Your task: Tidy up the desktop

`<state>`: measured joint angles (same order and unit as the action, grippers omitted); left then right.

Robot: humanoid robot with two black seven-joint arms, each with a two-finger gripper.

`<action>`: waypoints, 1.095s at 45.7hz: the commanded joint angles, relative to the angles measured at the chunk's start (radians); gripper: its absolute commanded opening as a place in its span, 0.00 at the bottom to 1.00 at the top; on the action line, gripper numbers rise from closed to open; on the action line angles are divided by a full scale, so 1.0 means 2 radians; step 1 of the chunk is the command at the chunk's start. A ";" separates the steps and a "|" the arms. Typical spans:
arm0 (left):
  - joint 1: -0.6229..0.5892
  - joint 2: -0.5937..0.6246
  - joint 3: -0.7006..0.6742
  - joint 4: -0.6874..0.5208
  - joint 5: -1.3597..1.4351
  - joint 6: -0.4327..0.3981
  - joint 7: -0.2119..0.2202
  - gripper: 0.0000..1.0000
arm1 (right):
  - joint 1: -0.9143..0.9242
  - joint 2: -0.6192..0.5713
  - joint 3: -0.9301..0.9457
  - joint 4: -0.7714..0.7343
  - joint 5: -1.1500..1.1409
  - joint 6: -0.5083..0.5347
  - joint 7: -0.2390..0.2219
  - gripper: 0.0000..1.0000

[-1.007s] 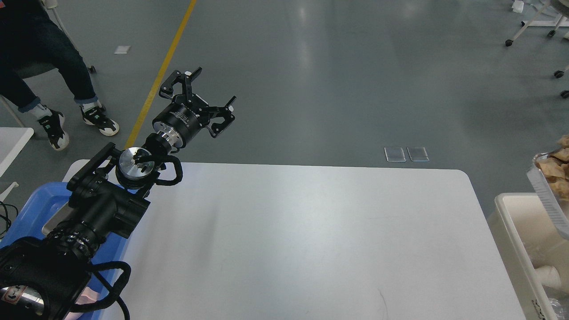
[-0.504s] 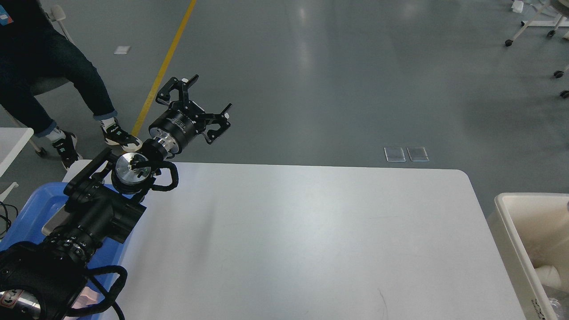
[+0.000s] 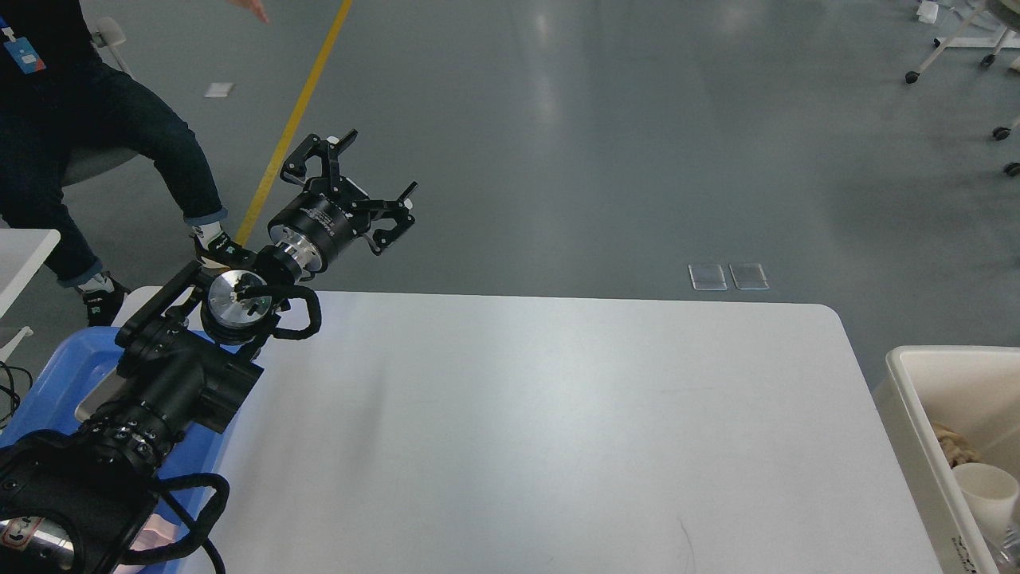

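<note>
The desktop is a large white tabletop with rounded corners and fills the lower middle of the head view; nothing lies on its visible surface. My left gripper is open and empty, raised beyond the desktop's far left corner, over the grey floor. My left arm comes in from the lower left, over the blue bin. My right gripper is out of view.
A blue plastic bin stands at the desktop's left edge under my arm. A cream bin at the right holds a white cup and scraps. A person sits at the far left. A smaller white table corner shows at the left.
My left gripper has shifted slightly left. A foil tray of brown scraps at the right edge has gone, and scraps and a cup now show in the cream bin. The person's legs have moved right.
</note>
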<state>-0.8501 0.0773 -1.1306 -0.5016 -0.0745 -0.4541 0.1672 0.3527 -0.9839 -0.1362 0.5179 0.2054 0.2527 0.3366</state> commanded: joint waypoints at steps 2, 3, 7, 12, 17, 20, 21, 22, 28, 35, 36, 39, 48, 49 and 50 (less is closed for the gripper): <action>-0.005 0.000 0.000 0.000 0.009 -0.002 -0.001 0.99 | 0.021 -0.043 0.001 -0.002 -0.005 0.002 0.000 1.00; -0.007 0.001 0.000 0.000 0.009 -0.002 -0.001 0.99 | 0.035 -0.054 0.001 -0.002 -0.005 0.002 0.000 1.00; -0.014 0.001 0.000 0.000 0.009 -0.002 0.000 0.99 | 0.122 -0.084 0.001 -0.014 -0.005 0.002 0.000 1.00; -0.015 0.005 -0.001 0.000 0.010 -0.003 -0.001 0.99 | 0.241 -0.092 0.002 -0.030 -0.006 0.002 0.002 1.00; -0.015 0.011 -0.001 -0.001 0.009 -0.010 -0.003 0.99 | 0.324 -0.086 0.003 -0.039 -0.008 0.002 -0.002 1.00; -0.015 0.014 -0.005 -0.001 0.009 -0.013 -0.007 0.99 | 0.389 -0.058 0.015 -0.036 -0.007 0.012 -0.003 1.00; -0.015 0.016 -0.005 -0.002 0.009 -0.015 -0.007 0.99 | 0.404 -0.044 0.020 -0.036 -0.007 0.019 -0.003 1.00; -0.015 0.017 -0.005 -0.001 0.008 -0.018 -0.007 0.99 | 0.416 -0.030 0.027 -0.035 -0.005 0.025 -0.004 1.00; -0.014 0.019 -0.007 -0.001 0.007 -0.025 -0.008 0.99 | 0.414 0.032 0.110 -0.024 0.031 0.034 0.000 1.00; -0.009 0.019 -0.008 -0.001 0.006 -0.022 -0.007 0.99 | 0.344 0.138 0.222 -0.003 0.101 0.022 0.001 1.00; -0.008 0.019 -0.008 -0.001 0.006 -0.021 -0.007 0.99 | 0.337 0.153 0.238 -0.002 0.101 0.022 0.001 1.00; -0.008 0.019 -0.007 -0.001 0.005 -0.019 -0.004 0.99 | 0.315 0.203 0.286 -0.002 0.101 0.020 0.002 1.00; -0.004 0.020 -0.005 0.000 0.004 -0.018 -0.002 0.99 | 0.267 0.351 0.370 -0.010 0.097 0.026 0.003 1.00; -0.003 0.020 -0.006 0.000 0.003 -0.018 -0.003 0.99 | 0.265 0.360 0.373 -0.010 0.097 0.026 0.003 1.00; -0.002 0.020 -0.005 0.000 0.003 -0.018 -0.002 0.99 | 0.262 0.375 0.373 -0.010 0.098 0.026 0.003 1.00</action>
<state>-0.8585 0.1155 -1.1418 -0.5016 -0.0668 -0.4911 0.1612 0.9040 -0.3520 0.5710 0.5003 0.4033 0.3020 0.3406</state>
